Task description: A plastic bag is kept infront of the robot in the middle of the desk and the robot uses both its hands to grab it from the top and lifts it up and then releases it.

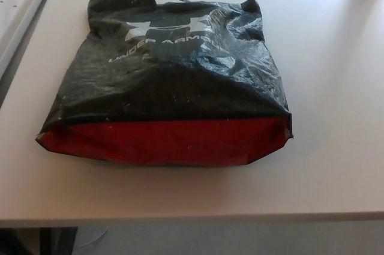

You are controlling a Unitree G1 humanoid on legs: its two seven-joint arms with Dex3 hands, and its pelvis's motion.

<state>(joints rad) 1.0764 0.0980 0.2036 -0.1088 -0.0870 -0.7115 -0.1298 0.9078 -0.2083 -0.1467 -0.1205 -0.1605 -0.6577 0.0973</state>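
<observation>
Crinkled black plastic bag with red base flat on pale desk, white logo print partly legible, handle loop half hidden, neither robot hand in frame, state unknowable

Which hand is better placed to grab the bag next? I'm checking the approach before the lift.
Neither: no hand is in view. The plastic bag lies flat mid-desk, handle end at the far side, roughly centred, so nothing visible favours left or right.
</observation>
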